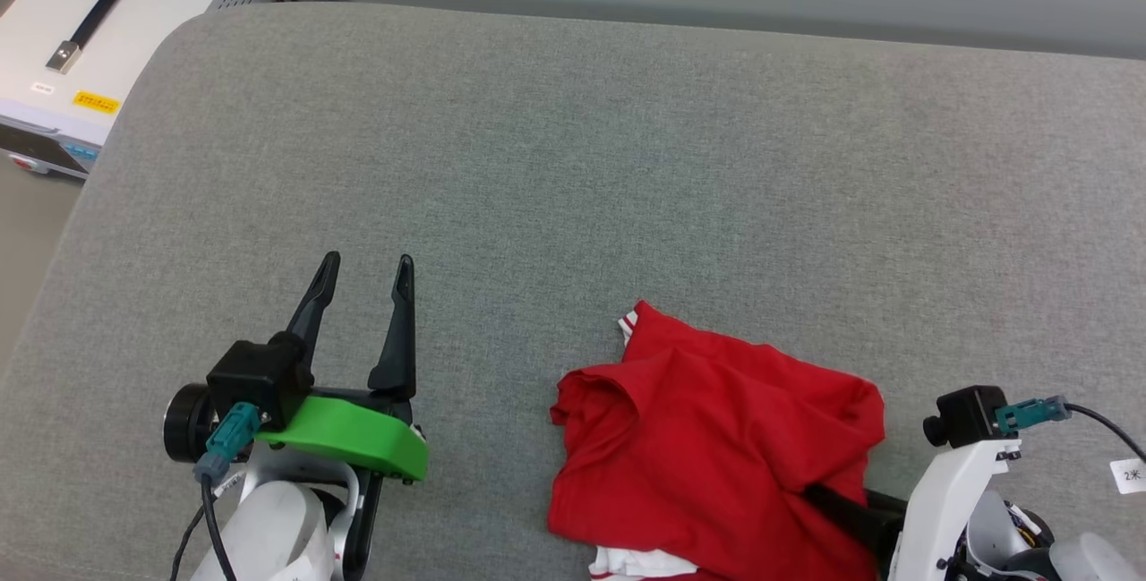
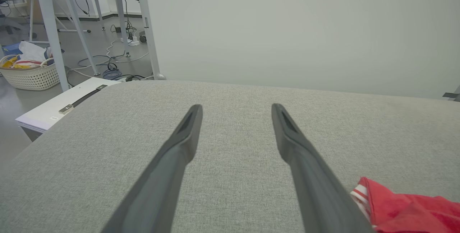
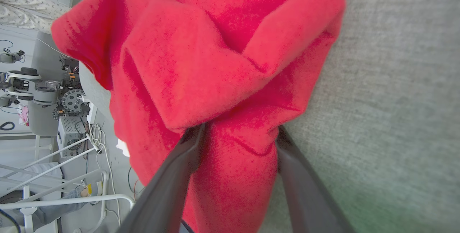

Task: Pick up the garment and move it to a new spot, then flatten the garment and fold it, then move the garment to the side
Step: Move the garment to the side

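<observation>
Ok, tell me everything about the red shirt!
The red shirt is soft-looking cloth, loosely folded in a rumpled bundle on the grey padded surface, near the front right. Red-and-white striped trim peeks out at its top corner, white cloth at its bottom edge. The right gripper has its fingers either side of a bunched fold.

We can read one marking: a small white tag (image 1: 1130, 474) beside the black cable (image 1: 1106, 424) at the far right says "2米". The white case (image 1: 134, 17) at the upper left carries a yellow sticker (image 1: 96, 101) and a small white label (image 1: 42, 88). Both are too small for us to read.
</observation>
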{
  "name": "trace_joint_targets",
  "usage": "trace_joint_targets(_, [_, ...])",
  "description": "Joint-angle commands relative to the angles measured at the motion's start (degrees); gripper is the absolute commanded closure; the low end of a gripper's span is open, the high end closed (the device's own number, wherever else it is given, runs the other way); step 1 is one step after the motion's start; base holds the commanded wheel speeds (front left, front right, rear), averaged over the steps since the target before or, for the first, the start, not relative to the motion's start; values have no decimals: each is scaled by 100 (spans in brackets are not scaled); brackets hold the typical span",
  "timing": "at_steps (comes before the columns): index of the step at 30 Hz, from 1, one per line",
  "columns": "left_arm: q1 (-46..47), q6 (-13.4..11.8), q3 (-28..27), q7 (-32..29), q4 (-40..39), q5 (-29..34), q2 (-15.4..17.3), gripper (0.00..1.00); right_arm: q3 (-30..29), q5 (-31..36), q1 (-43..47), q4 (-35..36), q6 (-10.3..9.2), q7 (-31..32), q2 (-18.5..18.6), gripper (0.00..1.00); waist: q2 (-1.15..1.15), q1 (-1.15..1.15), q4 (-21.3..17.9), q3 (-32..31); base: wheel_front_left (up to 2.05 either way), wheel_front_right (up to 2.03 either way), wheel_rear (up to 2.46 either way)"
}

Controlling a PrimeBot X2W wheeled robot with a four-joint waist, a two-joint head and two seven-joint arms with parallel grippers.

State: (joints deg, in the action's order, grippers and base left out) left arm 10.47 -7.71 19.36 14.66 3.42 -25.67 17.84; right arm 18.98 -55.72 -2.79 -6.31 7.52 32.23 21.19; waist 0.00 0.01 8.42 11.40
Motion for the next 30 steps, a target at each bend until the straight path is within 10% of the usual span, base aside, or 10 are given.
trace_joint_targets(1, [52, 48, -38, 33, 34, 76, -40, 0, 121, -41, -12, -114, -3, 10, 5, 100, 0, -1, -3, -22, 0, 0, 0])
trace_joint_targets(16, [-268, 99, -185, 33, 85, 157, -6, 0, 107, -14, -163, -205, -3, -430, 529, 100, 0, -1, -389, -578, 0, 0, 0])
trace_joint_targets(30, [-253, 90, -138, 28, -118, 218, 34, 0, -212, 987, -515, -267, -3, -188, 1084, 100, 0, -1, -2054, -461, 0, 0, 0])
